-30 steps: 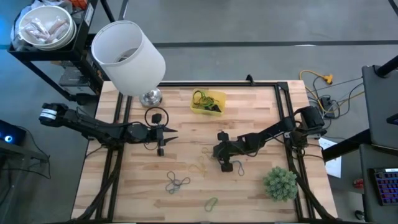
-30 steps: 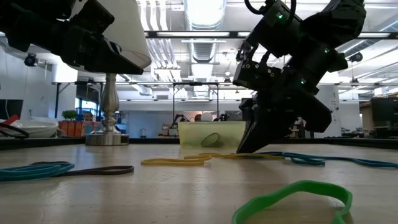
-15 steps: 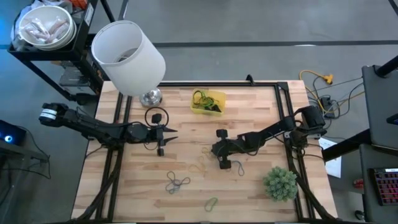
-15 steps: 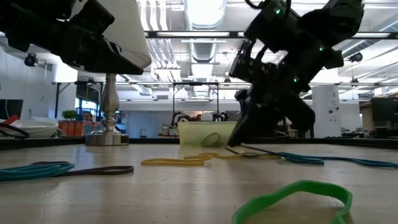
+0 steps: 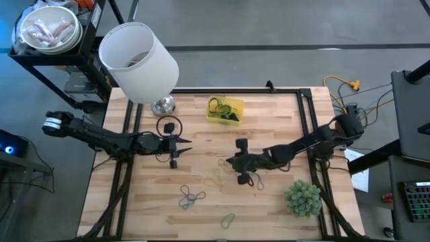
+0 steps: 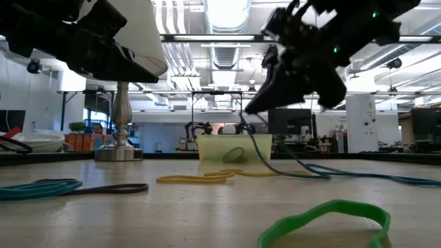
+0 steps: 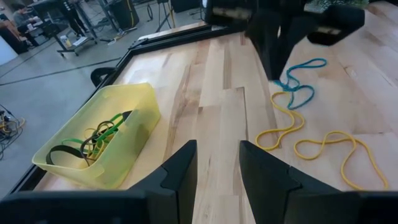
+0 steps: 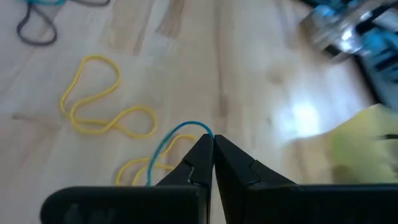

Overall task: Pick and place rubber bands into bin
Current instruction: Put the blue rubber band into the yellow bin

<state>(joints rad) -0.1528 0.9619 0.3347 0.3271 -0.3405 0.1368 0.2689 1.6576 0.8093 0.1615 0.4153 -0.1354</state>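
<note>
**Desk:** At mid-table, what is the right gripper (image 5: 230,162) doing?

**Photographer:** Its fingers are pinched together on a blue rubber band (image 8: 163,151), lifting one end clear of the wood. The low view shows the strand (image 6: 265,157) hanging from the raised claw while the rest trails along the tabletop. Two yellow bands (image 8: 104,107) lie just beside it.

**Desk:** And the bin?

**Photographer:** The yellow bin (image 5: 225,110) sits near the far edge of the table, beyond the gripper, with several green and dark bands already inside. More loops remain on the near side: a grey tangle (image 5: 191,197) and a green one (image 5: 228,219).

**Desk:** The left arm?

**Photographer:** The left gripper (image 5: 176,154) waits over the table's left half, fingers apart, holding nothing.

**Desk:** What makes this step go well?

**Photographer:** Probably lifting high enough that the trailing end leaves the table before travelling, so it doesn't drag the yellow bands along. The grip looks thin, though the wrist view is too blurred to be sure. Release only once the loop hangs inside the bin's walls.
</note>
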